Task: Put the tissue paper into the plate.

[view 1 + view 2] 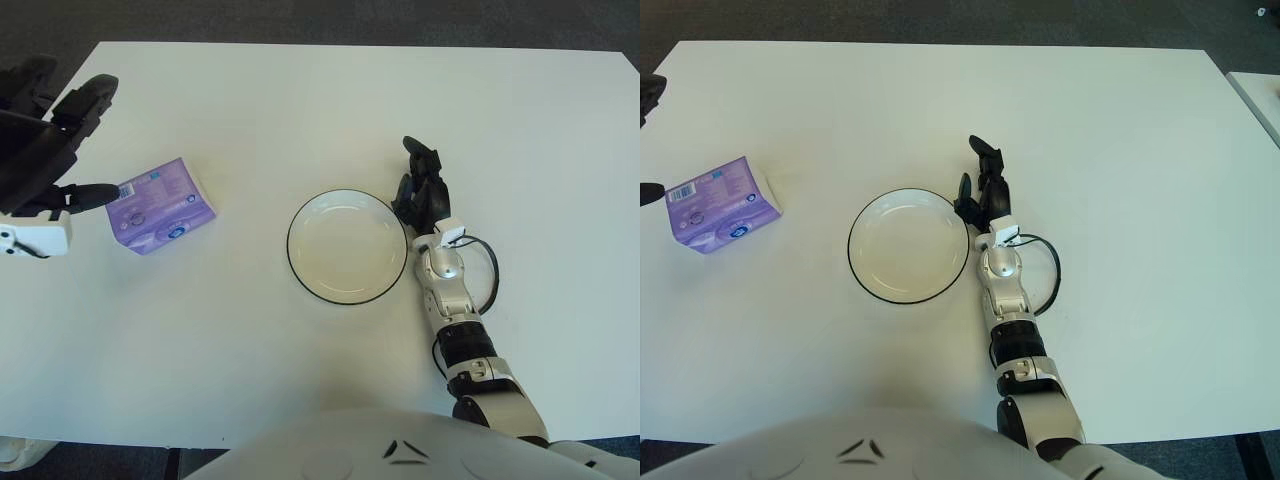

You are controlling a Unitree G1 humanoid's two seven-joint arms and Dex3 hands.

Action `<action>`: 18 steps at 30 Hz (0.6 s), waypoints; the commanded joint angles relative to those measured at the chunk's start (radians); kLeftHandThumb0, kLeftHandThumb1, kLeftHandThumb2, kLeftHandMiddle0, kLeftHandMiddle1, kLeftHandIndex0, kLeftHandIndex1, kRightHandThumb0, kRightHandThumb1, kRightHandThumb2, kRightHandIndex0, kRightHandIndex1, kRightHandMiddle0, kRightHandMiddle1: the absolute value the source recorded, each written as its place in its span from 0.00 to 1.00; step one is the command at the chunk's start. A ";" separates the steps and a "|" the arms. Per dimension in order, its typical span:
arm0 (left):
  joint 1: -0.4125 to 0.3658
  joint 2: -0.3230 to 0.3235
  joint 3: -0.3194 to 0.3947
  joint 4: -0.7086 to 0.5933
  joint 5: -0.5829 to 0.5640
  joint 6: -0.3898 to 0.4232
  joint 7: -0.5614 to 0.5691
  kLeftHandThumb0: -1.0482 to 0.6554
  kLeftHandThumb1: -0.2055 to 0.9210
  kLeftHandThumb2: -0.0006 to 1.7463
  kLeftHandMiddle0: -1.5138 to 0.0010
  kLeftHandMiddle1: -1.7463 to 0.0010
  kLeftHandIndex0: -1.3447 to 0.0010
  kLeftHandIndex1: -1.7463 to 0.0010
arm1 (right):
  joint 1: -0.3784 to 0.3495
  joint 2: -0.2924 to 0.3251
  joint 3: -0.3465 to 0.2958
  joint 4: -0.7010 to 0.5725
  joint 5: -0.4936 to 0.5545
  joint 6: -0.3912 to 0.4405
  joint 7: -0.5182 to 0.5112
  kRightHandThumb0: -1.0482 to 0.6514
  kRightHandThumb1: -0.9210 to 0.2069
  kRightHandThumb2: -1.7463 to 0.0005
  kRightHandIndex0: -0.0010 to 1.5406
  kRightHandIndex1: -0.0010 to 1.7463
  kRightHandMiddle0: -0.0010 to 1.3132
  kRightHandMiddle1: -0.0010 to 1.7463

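I see my left hand (40, 150) at the table's (300, 100) left edge, fingers spread, holding nothing. The tissue paper (160, 205) lies flat just right of its thumb. My right hand (425, 190) sits beside the empty plate's (300, 270) right rim, fingers loosely extended, empty.

Both views are brightly and evenly lit from above, and the white tabletop (300, 110) reads almost uniformly pale with no hard glare. Shadows are soft and short: a faint grey edge hugs the purple tissue pack (160, 206) along its lower side, and the plate (347, 246) carries a gentle sheen inside its dark rim. Focus holds across the centre (the left robot hand (45, 150) at the left edge of the frame looks slightly smeared). The floor in the upper corners falls dark
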 commanded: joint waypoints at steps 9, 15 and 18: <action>-0.141 0.159 -0.182 -0.004 0.005 0.129 -0.257 0.00 1.00 0.39 1.00 1.00 1.00 1.00 | 0.071 -0.004 -0.014 0.115 0.016 0.043 0.011 0.23 0.00 0.50 0.15 0.00 0.00 0.37; -0.198 0.192 -0.260 0.022 -0.041 0.131 -0.316 0.00 1.00 0.42 1.00 1.00 1.00 1.00 | 0.068 -0.004 -0.019 0.121 0.022 0.034 0.018 0.23 0.00 0.50 0.15 0.00 0.00 0.36; -0.236 0.213 -0.309 0.045 -0.079 0.117 -0.346 0.00 1.00 0.45 1.00 1.00 1.00 1.00 | 0.067 -0.005 -0.023 0.125 0.026 0.031 0.022 0.24 0.00 0.50 0.15 0.00 0.00 0.36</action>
